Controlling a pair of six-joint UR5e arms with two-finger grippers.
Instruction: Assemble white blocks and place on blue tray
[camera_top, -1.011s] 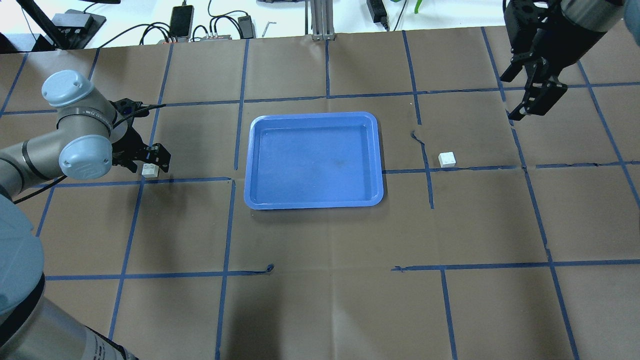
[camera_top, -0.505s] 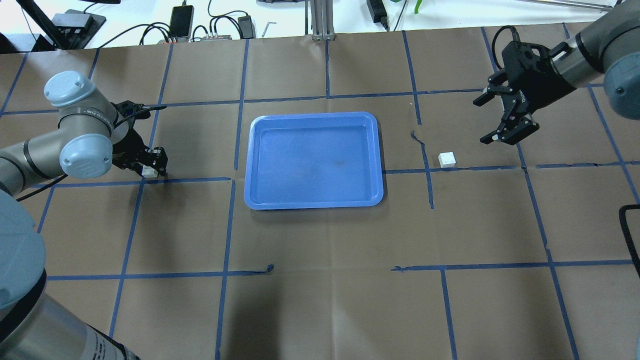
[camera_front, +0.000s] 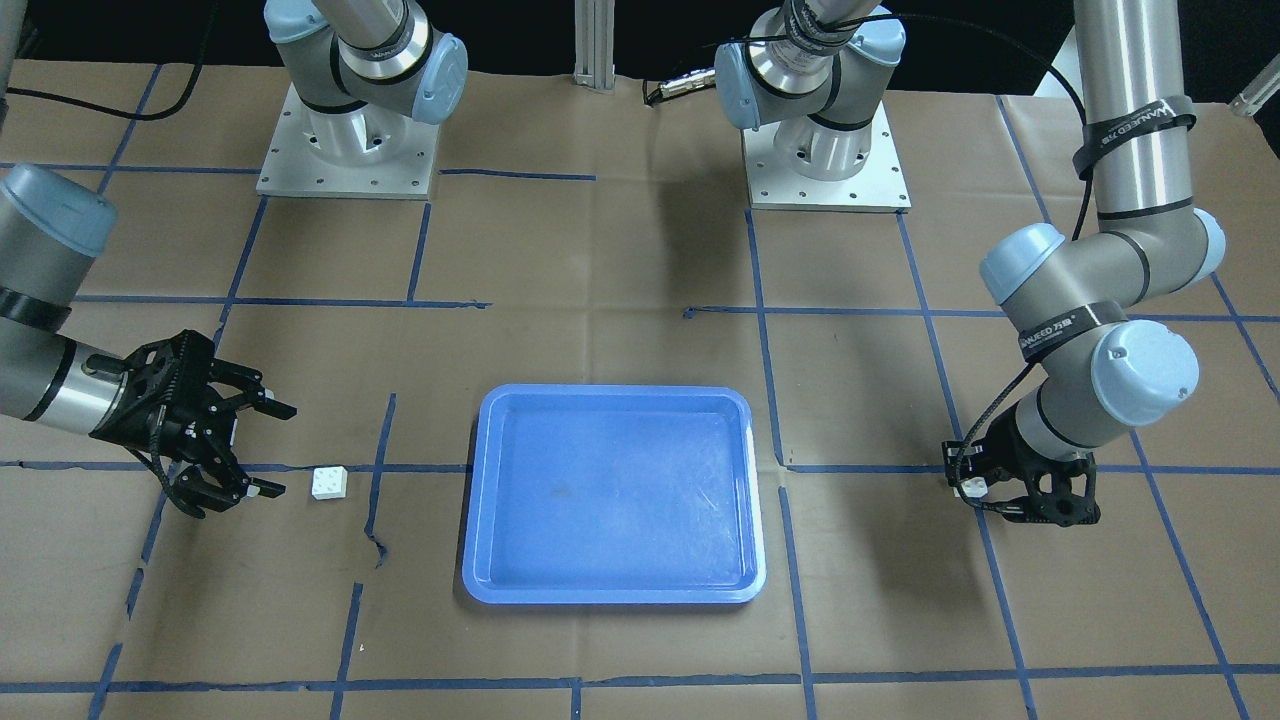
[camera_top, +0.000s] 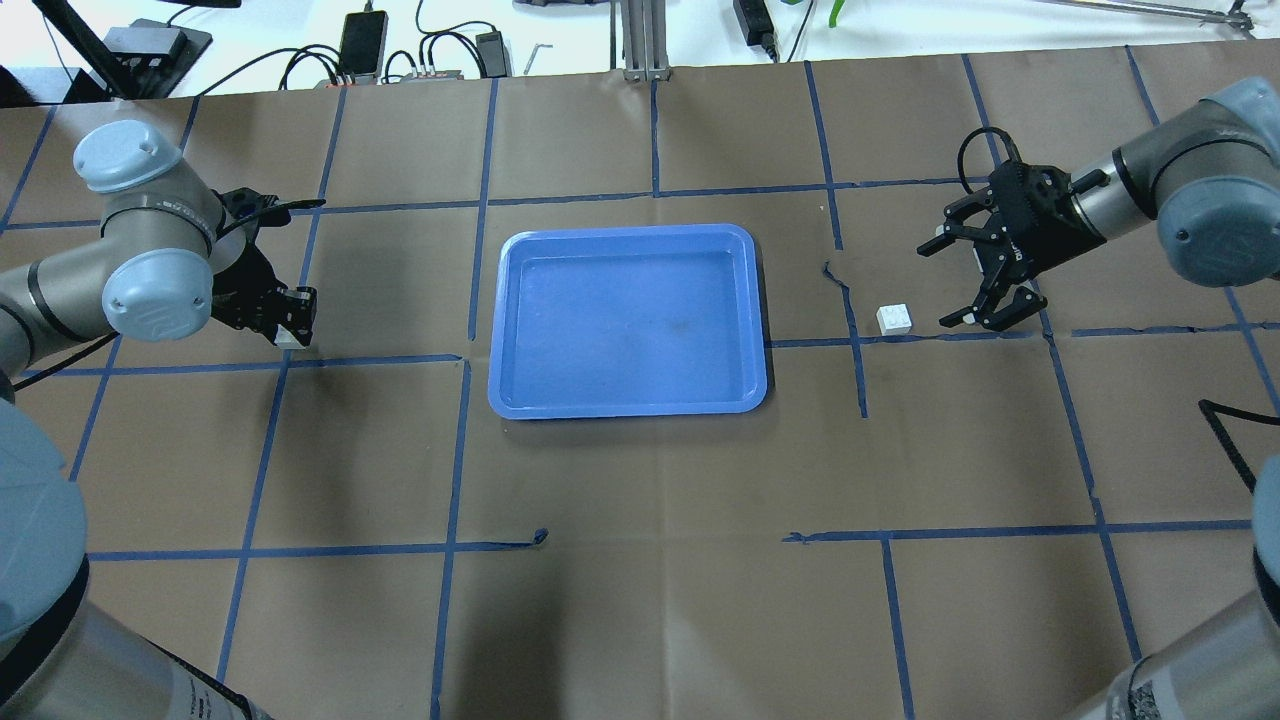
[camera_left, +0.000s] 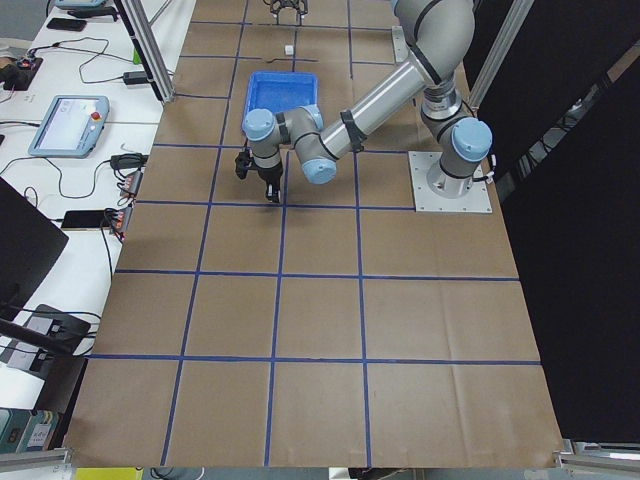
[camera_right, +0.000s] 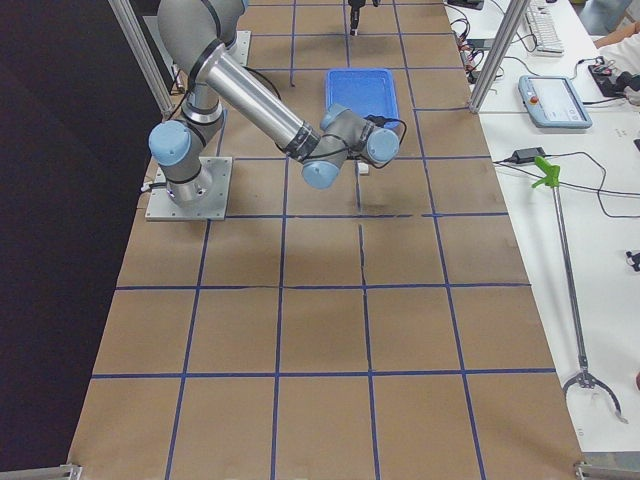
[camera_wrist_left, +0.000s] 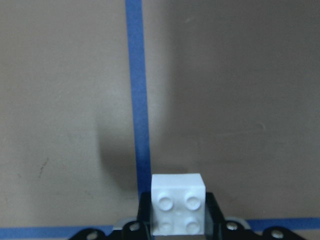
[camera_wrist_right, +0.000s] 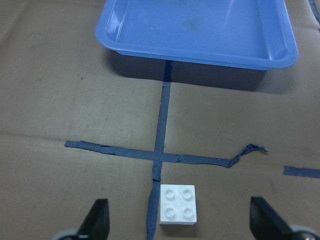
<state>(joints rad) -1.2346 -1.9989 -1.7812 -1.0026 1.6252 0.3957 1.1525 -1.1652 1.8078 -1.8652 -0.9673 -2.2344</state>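
Observation:
The blue tray (camera_top: 497, 330) lies empty mid-table and also shows in the front view (camera_front: 475, 500) and at the top of the right wrist view (camera_wrist_right: 200, 55). My left gripper (camera_top: 294, 325) is shut on one white block (camera_wrist_left: 177, 210), low over the paper; that block shows in the front view (camera_front: 972, 487). The other white block (camera_top: 894, 319) sits studs-up on the paper right of the tray, by a tape cross (camera_wrist_right: 159, 157). My right gripper (camera_top: 935, 286) is open, just right of it, jaws facing the block (camera_wrist_right: 178, 205), not touching.
Brown paper with a blue tape grid covers the table. Both arm bases (camera_front: 345, 140) stand on the robot's side. Cables and electronics (camera_top: 400, 50) lie beyond the far edge. Torn tape curls (camera_top: 835, 272) lie near the right block.
My left gripper closed on its white block and shifted slightly left. My right arm swung down from the far right corner to sit open beside the other block.

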